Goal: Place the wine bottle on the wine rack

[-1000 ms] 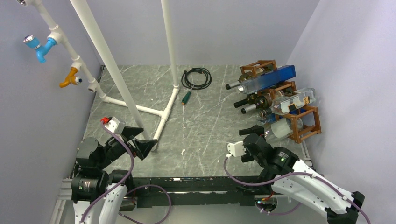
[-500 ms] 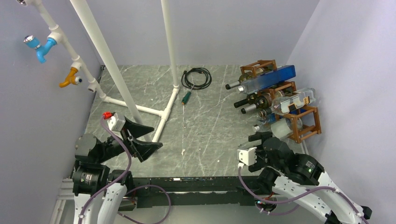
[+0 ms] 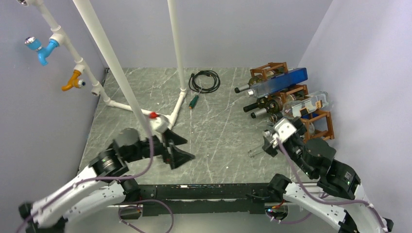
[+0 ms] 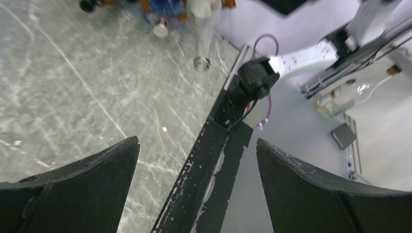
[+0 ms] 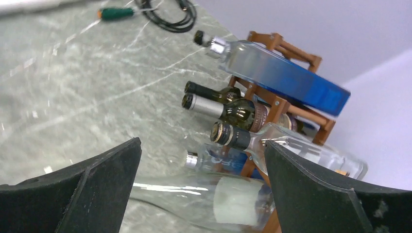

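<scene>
Grey marbled tabletop point(image 3: 214, 128) — it carries a coiled black cable point(image 3: 204, 80), a green-handled screwdriver point(image 3: 194, 102), a white pipe frame point(image 3: 178, 108) and the wine rack point(image 3: 331, 127).

Bottle necks point(image 3: 249, 107) crowd the wine rack point(image 3: 270, 66) front

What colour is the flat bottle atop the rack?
Bottle fades clear to blue; best in right wrist view.

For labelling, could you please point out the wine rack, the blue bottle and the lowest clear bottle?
wine rack point(image 3: 331, 125): top external view, right post.
blue bottle point(image 5: 291, 75): right wrist view, mid-body.
lowest clear bottle point(image 5: 194, 191): right wrist view, its body.
</scene>
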`<state>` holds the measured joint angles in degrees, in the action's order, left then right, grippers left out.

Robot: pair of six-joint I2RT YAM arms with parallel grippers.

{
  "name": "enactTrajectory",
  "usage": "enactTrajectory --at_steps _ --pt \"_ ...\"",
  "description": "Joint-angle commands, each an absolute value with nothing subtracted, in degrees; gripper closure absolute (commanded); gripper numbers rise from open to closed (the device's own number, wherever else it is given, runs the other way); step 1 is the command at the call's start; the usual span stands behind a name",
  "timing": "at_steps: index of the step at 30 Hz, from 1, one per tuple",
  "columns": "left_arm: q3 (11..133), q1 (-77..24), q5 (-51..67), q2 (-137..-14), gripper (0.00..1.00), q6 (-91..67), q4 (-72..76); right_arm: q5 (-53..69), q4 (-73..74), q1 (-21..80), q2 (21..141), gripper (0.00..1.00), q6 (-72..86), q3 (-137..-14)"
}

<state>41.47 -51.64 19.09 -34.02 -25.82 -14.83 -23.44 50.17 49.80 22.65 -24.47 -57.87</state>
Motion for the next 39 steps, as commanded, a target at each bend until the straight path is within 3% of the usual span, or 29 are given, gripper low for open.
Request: enactTrajectory --at_steps 1,6,10,16,20,26,32,35,39 --pt "45.72 -66.82 -6.91 -45.57 0.02 -23.16 -5.35 -38.68 47.51 49.75 31.75 0.00 -5.01 -64.74" --pt "46.13 -69.34 -7.80 -59.11 0.00 -26.33 8.13 -55.00 47.97 49.63 36.63 0.00 2.21 -62.71" --pt "49.48 -69.43 -4.02 -69.33 0.01 -29.01 13.92 -55.50 50.41 47.03 38.38 0.02 7.10 -61.85" --pt "54.21 -69.52 -0.55 -79.78 0.00 -30.88 18.13 -42.47 47.73 31.65 41.24 0.04 7.92 -60.65" --pt "56.66 -69.52 3.15 -84.31 0.01 -32.81 20.24 -33.38 45.01 15.67 42.55 0.02 8.77 -61.74" --pt "58.69 -69.51 4.63 -88.69 0.04 -33.23 19.13 -23.18 43.47 0.99 43.91 0.03 19.43 -61.54" --pt "63.02 -69.36 5.53 -91.59 0.06 -31.79 14.22 -27.61 41.71 -4.13 43.59 0.06 22.78 -59.91" --pt "63.98 -68.90 6.90 -93.20 0.09 -33.61 14.04 -30.31 39.77 -5.85 43.34 0.13 22.00 -57.68" --pt "65.61 -67.93 9.96 -95.82 0.14 -37.12 13.88 -33.27 36.05 -7.00 40.88 0.37 20.86 -53.07"
